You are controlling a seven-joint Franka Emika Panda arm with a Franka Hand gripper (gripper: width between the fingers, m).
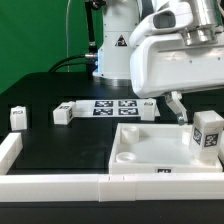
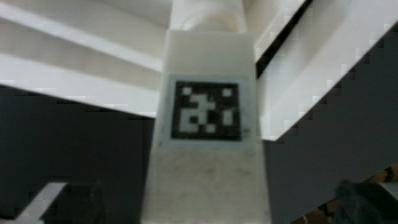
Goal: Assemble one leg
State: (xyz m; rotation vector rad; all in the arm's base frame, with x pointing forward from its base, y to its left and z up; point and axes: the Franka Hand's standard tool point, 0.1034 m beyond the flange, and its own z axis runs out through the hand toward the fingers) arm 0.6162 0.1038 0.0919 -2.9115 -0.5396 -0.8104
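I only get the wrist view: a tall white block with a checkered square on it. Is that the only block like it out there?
Observer: No. A second leg and a third leg sit apart on the black table, toward the exterior view's left.
Operator: What is mine standing at?
Observer: Your leg stands upright at the square panel, at its corner on the exterior view's right.
Operator: Anything else around?
Observer: The marker board lies behind the panel, and a white rail runs along the front.
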